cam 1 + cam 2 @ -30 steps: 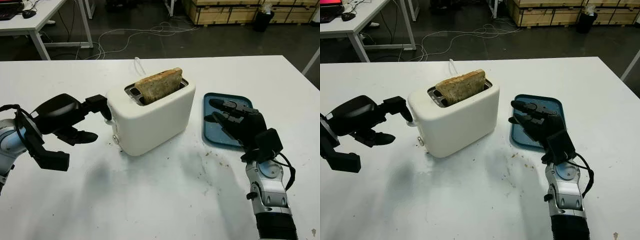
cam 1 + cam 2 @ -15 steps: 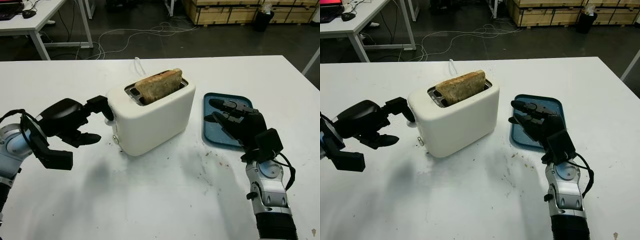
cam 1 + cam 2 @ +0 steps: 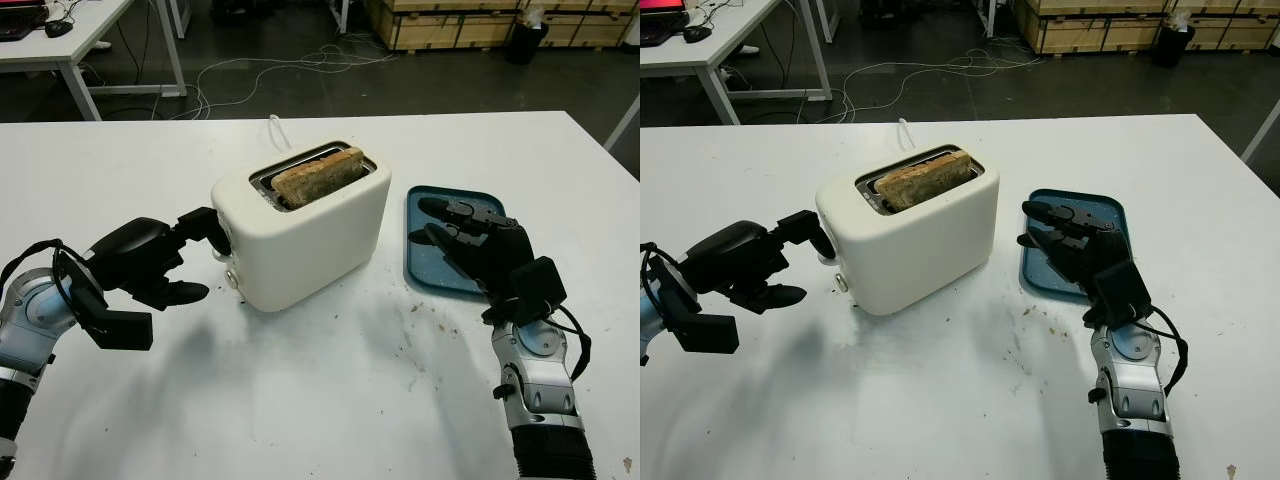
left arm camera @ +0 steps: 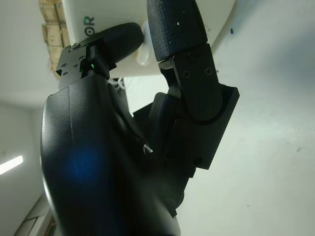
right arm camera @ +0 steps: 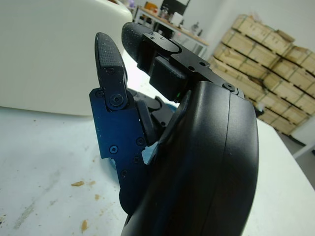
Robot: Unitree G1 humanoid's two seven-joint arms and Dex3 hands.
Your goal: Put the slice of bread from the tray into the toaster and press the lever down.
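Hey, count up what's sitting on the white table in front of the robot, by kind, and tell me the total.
Toaster: 1
Slice of bread, in the toaster's slot: 1
Blue tray: 1
Total: 3

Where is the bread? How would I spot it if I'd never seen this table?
Find the big white table, then the white toaster near its middle. The bread is the brown, crusty slice sitting down in the toaster's top slot, the only brown thing among the white toaster, the blue tray beside it and the robot's black hands.
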